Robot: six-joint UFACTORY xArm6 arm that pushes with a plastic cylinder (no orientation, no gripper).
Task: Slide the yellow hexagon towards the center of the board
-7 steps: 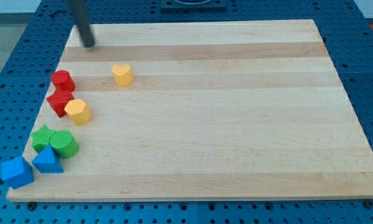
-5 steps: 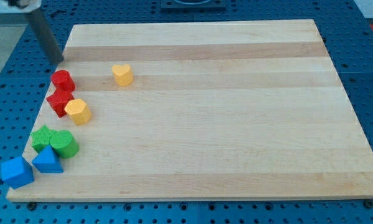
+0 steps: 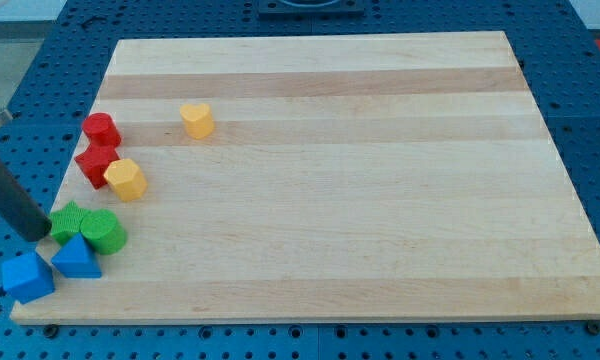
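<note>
Fingerless, the arm ended in a straight dark rod, so nothing on it could open, close or grip. The rod slanted down from the view's left edge, and its tip (image 3: 41, 237) sat at the left edge of the wooden bench (image 3: 360, 200), low in the view.

Just to the tip's right, so close that contact could not be ruled out, lay a green star-shaped block (image 3: 68, 217). A green cylinder (image 3: 105, 232) touched that star on the side away from the tip. Just below and to the right of the tip, a blue triangular block (image 3: 76, 258) pressed against the bottoms of both green blocks. Below the tip and slightly to its left, a second blue block (image 3: 26, 277), its shape hard to make out, hung over the bench's edge near the bottom left corner.

The yellow hexagon (image 3: 126, 180) lay up and to the right of the tip, apart from it, with the green blocks nearer the tip than it was. It stood close to the bench's left side, far from the middle. A red star-shaped block (image 3: 96, 163) touched the hexagon's upper left side, and a red cylinder (image 3: 100, 128) sat just above that star, further up from the tip.

Further up and further right again, well apart from the tip and from every other block, a yellow heart (image 3: 196, 119) stood alone.

Around the bench was a blue perforated surface (image 3: 590, 120).
</note>
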